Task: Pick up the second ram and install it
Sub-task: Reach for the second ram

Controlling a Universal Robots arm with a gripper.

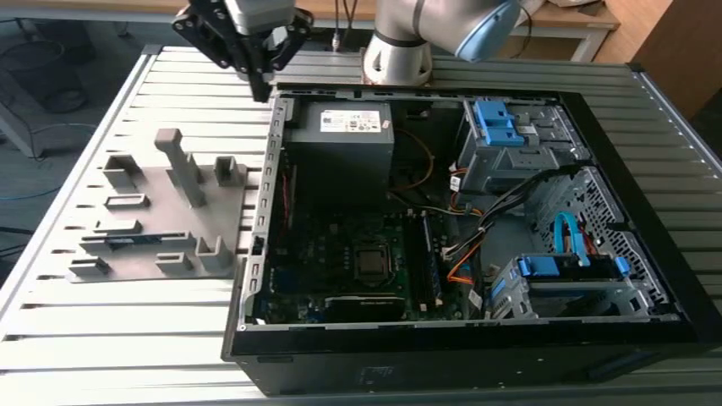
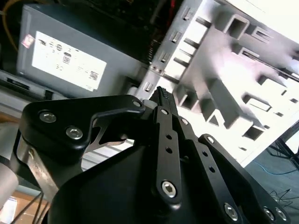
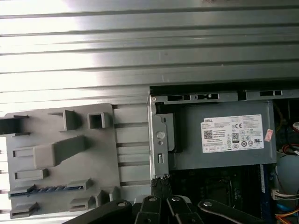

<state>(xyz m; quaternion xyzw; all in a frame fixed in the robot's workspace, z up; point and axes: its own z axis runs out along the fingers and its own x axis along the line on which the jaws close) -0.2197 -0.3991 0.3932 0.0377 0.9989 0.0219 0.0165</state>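
Open PC case (image 1: 451,347) on slatted table (image 1: 113,338), grey PSU (image 1: 338,144) inside; grey holder tray (image 1: 147,222) just beside case.

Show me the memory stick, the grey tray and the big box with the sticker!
memory stick (image 3: 42,189): first wrist view, middle of its blue-green board.
grey tray (image 3: 37,128): first wrist view, bare flat base between blocks.
box with the sticker (image 3: 219,158): first wrist view, grey side below the sticker.

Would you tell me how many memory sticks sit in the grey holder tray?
1: the second ram lies in a slot near one end of the holder tray; others could be hidden behind its upright blocks.
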